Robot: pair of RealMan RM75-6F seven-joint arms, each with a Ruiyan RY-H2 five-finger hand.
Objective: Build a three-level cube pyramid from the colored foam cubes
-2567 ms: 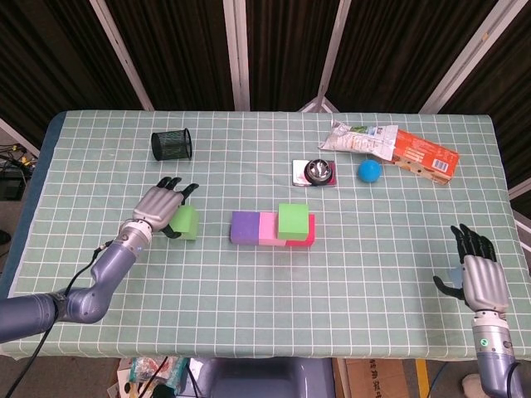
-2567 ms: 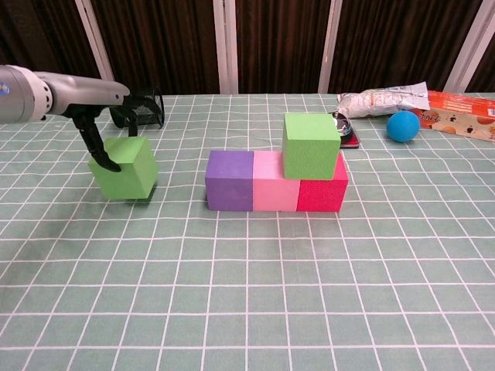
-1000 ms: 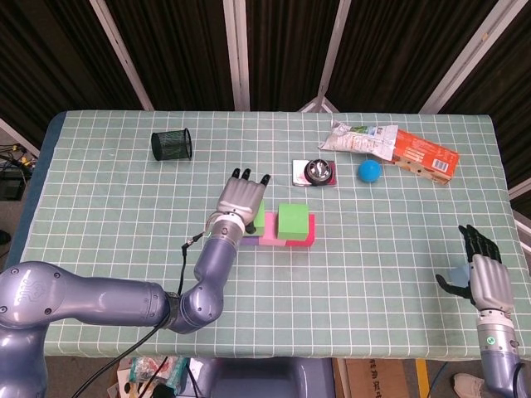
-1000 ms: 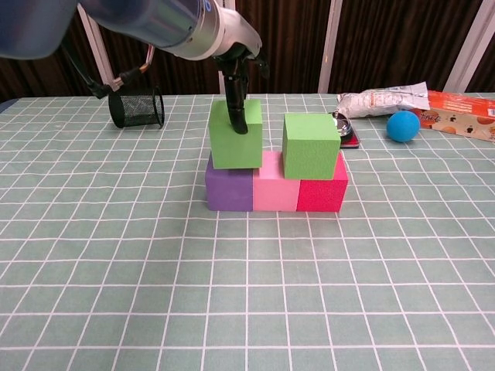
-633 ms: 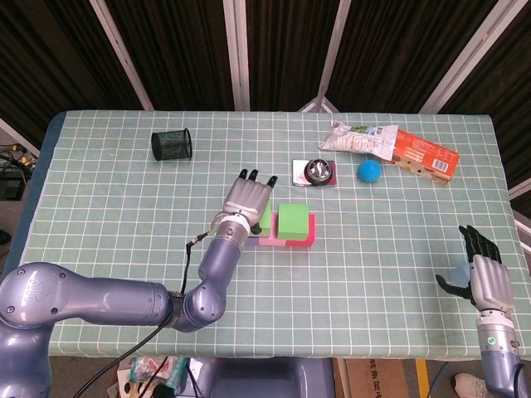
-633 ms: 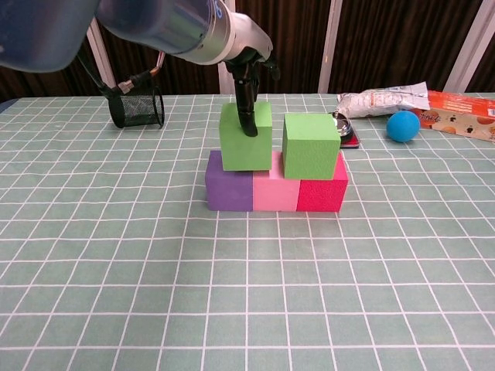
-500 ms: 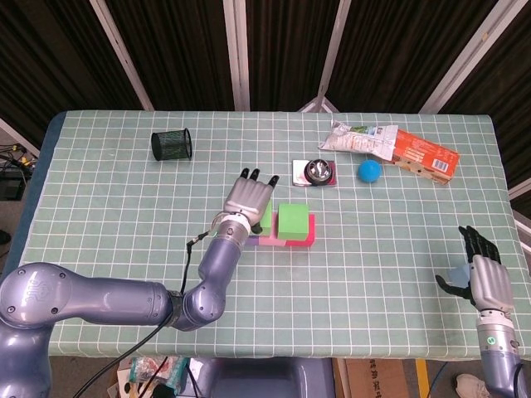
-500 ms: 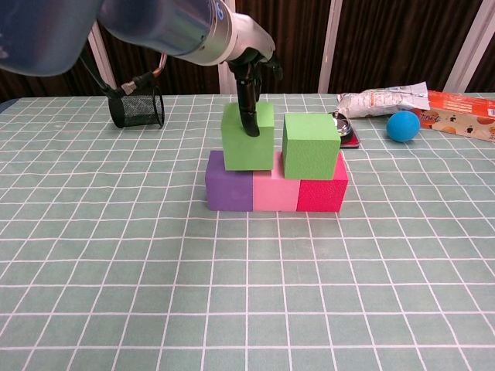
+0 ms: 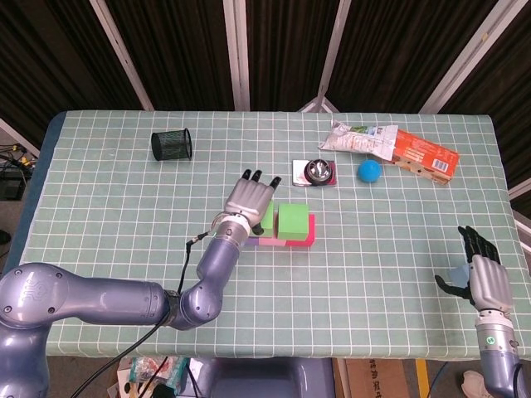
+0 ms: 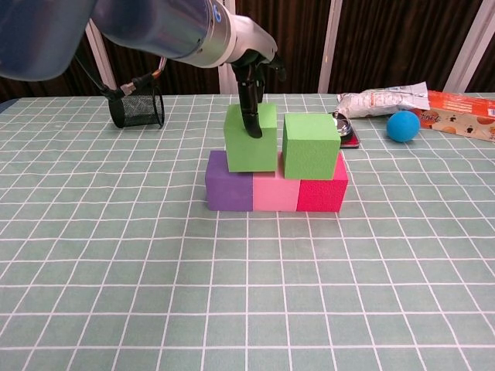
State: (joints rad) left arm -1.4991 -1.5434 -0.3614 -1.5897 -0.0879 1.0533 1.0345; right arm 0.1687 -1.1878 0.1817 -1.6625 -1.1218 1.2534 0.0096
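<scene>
A: What has changed in the last couple of seconds?

B: The left hand [image 10: 249, 85] picked up a green cube [image 10: 250, 139] that sat alone at the left of the frame and carried it to the row in the middle. It has been sliding the cube rightward bit by bit. Now the cube sits over the seam between the purple cube [image 10: 229, 182] and the pink cube [image 10: 274, 192], close beside the other green cube [image 10: 310, 145], which rests over the pink and the red cube [image 10: 322, 193].

A: So the second level is nearly done?

B: I'd judge so. Three cubes make the base and two sit above, so only a top cube is missing. I see a spare light blue cube on the table [image 10: 247, 309], partly hidden under the right hand.

A: Is the hand still holding the cube?

B: Yes. In the chest view a dark finger [image 10: 251, 116] runs down the cube's front face, with the hand directly above. In the head view the hand [image 9: 247, 203] covers most of the cube, just left of centre.

A: And the other hand?

B: The right hand [image 9: 479, 278] is at the lower right of the head view, well apart from the stacked cubes, fingers spread and holding nothing.
</scene>
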